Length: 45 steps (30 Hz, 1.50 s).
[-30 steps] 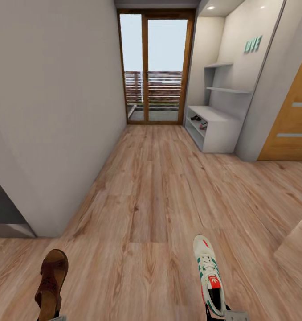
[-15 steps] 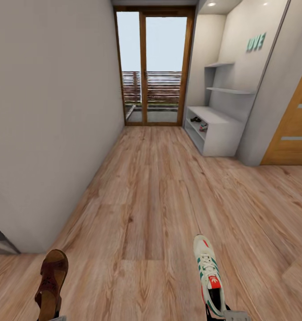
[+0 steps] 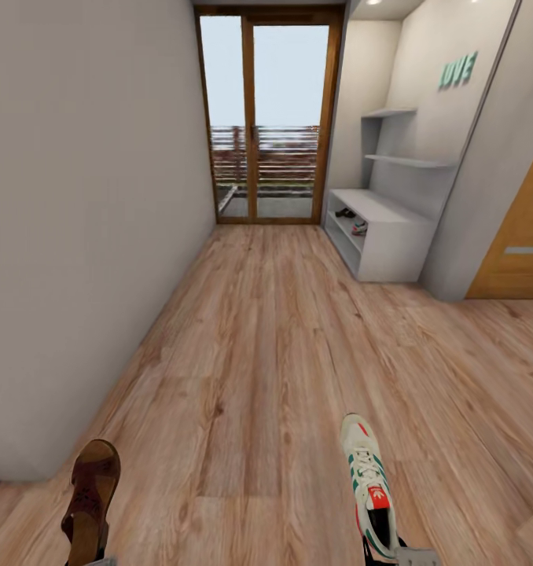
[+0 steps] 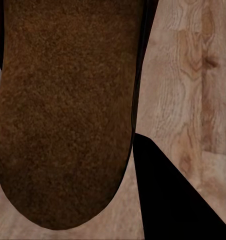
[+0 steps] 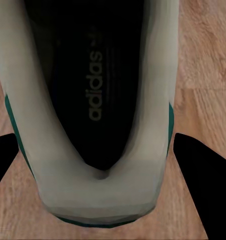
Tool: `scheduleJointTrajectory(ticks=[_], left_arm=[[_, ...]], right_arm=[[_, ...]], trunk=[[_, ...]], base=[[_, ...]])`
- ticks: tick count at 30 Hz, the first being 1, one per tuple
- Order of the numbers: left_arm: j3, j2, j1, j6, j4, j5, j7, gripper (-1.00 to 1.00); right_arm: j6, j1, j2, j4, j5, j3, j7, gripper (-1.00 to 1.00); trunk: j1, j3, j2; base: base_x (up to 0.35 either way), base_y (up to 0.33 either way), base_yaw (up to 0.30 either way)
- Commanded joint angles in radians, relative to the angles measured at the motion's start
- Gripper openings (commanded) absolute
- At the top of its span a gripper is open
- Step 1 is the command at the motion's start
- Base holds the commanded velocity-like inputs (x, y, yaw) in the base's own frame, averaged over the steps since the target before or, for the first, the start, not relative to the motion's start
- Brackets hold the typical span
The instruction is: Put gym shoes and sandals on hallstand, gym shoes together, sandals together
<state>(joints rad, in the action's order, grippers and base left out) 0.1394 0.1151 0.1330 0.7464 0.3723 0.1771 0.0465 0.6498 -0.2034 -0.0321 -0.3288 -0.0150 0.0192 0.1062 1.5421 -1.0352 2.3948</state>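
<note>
Brown sandal (image 3: 90, 497) is riding pinched in the left claw (image 3: 101, 560); the right claw (image 3: 400, 554) is gripping a gym shoe (image 3: 367, 483), hallstand (image 3: 380, 236) lying ahead.

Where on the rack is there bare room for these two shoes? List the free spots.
The rack's top surface looks bare from wall to front edge. Its upper shelf row already holds a sandal and, nearer the robot, a gym shoe; room is left either side of them. The lower row is too small to judge.
</note>
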Motion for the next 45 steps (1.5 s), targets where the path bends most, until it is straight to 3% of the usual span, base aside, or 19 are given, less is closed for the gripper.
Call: scheduleJointTrajectory(ticks=[1, 45], left_arm=[[0.002, 0.0, 0.001, 0.002, -0.001, 0.002, 0.004, -1.0], [0.001, 0.0, 0.0, 0.002, 0.001, 0.002, 0.004, -1.0]], right_arm=[[0.002, -0.001, 0.0, 0.0, -0.002, 0.002, 0.006, -1.0], [0.002, -0.001, -0.001, 0.0, -0.002, 0.002, 0.005, -1.0]], trunk=[[0.0, -0.001, 0.0], [0.0, -0.001, 0.0]], base=[[0.333, -0.11, 0.0], [0.333, -0.11, 0.0]])
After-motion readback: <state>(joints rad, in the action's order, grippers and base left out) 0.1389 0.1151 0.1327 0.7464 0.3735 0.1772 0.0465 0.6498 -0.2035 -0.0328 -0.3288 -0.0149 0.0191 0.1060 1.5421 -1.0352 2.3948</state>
